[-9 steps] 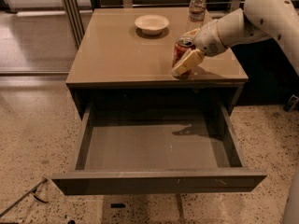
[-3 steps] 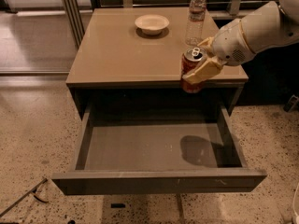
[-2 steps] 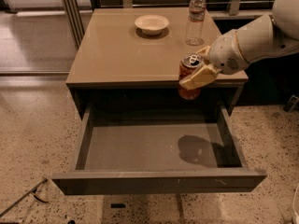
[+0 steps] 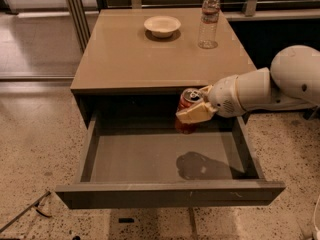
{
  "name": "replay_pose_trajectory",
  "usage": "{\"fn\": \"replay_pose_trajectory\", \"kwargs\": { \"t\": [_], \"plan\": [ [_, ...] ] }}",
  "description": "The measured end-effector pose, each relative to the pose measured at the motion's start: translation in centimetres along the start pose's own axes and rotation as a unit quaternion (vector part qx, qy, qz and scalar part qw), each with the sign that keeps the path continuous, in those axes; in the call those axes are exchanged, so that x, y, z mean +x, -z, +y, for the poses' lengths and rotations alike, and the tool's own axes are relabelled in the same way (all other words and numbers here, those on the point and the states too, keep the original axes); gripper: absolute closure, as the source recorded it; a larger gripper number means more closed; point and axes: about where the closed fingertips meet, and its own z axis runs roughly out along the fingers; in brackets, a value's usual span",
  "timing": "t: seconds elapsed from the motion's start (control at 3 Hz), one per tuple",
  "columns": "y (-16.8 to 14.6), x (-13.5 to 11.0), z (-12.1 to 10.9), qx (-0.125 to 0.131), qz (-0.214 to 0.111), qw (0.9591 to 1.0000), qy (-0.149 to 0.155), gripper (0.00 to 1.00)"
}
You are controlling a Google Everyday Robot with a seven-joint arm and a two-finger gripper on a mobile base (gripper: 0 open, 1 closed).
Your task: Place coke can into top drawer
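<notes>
The top drawer [image 4: 150,156] is pulled wide open below the tan cabinet top; its grey inside holds nothing. My gripper [image 4: 194,110] reaches in from the right and is shut on the coke can [image 4: 188,104], a red can with a silver top. The can hangs upright over the back right part of the drawer, below the edge of the cabinet top and above the drawer floor. Its shadow falls on the drawer floor toward the front right.
A clear plastic water bottle [image 4: 209,20] and a white bowl [image 4: 161,26] stand at the back of the cabinet top [image 4: 125,59]. My white arm [image 4: 280,84] spans the right side. Speckled floor surrounds the cabinet; a cable lies at the lower left.
My gripper has lifted the coke can off the cabinet top, carried it forward past the front edge and lowered it over the open drawer.
</notes>
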Motion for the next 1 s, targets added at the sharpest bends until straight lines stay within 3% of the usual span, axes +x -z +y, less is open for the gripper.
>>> {"fn": "replay_pose_trajectory", "kwargs": {
  "t": [0.33,0.67,1.0],
  "plan": [
    [-2.7,3.1,2.0,0.002,-0.011,0.9998,-0.017,1.00],
    [-5.1,7.1,3.9,-0.013,0.006,0.9995,-0.027,1.00],
    [-5.3,7.4,4.1,-0.016,0.008,0.9994,-0.028,1.00]
  ]
}}
